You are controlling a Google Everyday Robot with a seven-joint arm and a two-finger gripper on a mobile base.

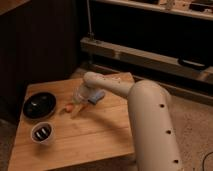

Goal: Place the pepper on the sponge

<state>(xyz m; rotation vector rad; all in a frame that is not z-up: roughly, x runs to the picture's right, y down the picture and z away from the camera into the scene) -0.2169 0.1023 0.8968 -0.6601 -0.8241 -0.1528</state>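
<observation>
The pepper [68, 106] is a small orange piece lying on the wooden table [95, 135], just right of the black bowl. The sponge [97, 96] is a light-blue block a little to the pepper's right, partly covered by my wrist. My gripper [77, 103] hangs low over the table between the two, its tip right beside the pepper's right end. I cannot make out whether it touches the pepper. The white arm [145, 110] reaches in from the lower right.
A black round bowl [39, 105] sits at the table's left side. A small white cup [42, 133] with dark contents stands near the front left corner. Dark shelving and a metal rail [150, 57] run behind the table.
</observation>
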